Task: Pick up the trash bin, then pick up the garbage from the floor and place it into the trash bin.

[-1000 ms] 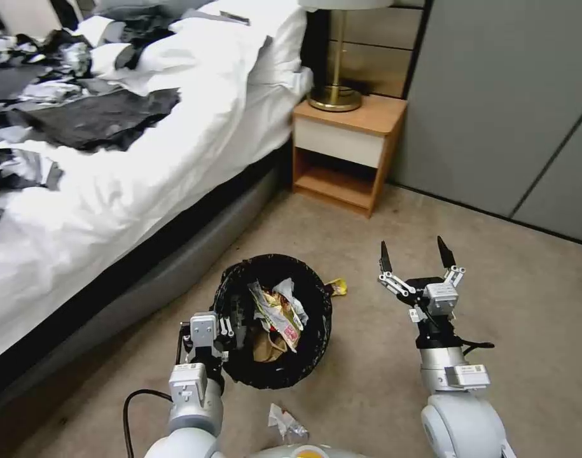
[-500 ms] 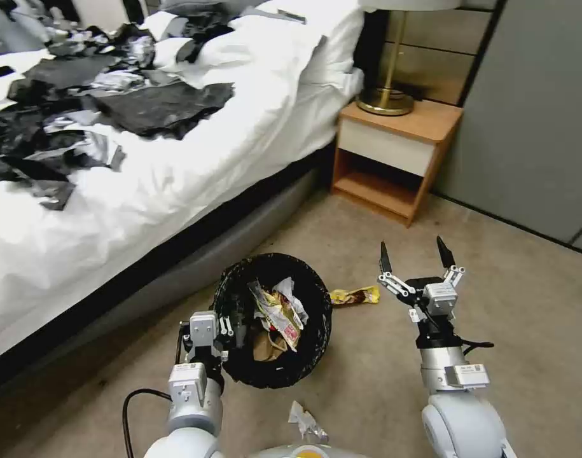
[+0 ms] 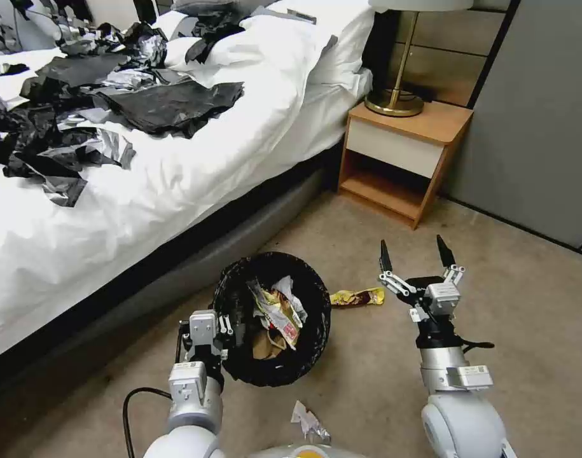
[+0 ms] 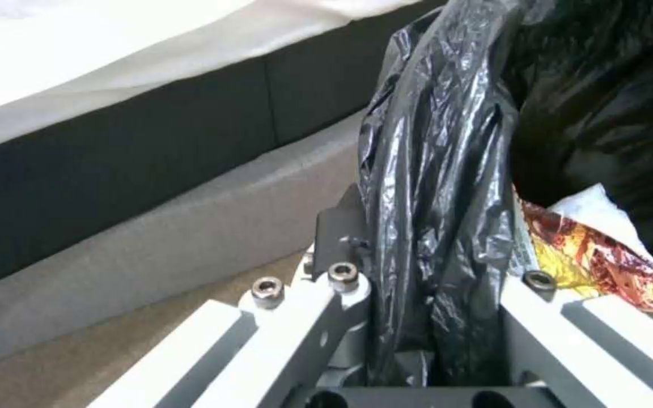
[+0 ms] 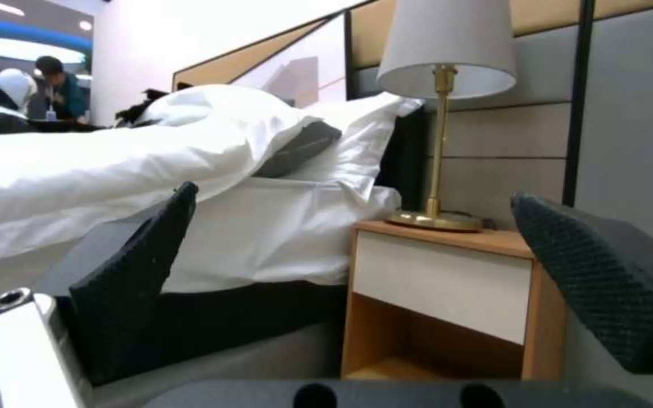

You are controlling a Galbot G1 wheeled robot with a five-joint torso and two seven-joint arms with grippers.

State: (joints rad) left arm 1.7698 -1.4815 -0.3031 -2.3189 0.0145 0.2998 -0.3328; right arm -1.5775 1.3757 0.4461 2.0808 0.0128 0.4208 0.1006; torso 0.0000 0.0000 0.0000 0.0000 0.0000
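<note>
Your left gripper (image 3: 230, 327) clamped the one trash bin (image 3: 240, 366); your right gripper (image 3: 413, 256) stood wide, two pieces of garbage lay nearby: yellow wrapper (image 3: 357, 297), tissue (image 3: 308, 421).

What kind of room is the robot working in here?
Most likely a bedroom, perhaps a hotel-style one: a bed with white bedding, a wooden nightstand beside it with a brass table lamp, and carpeted floor.
</note>
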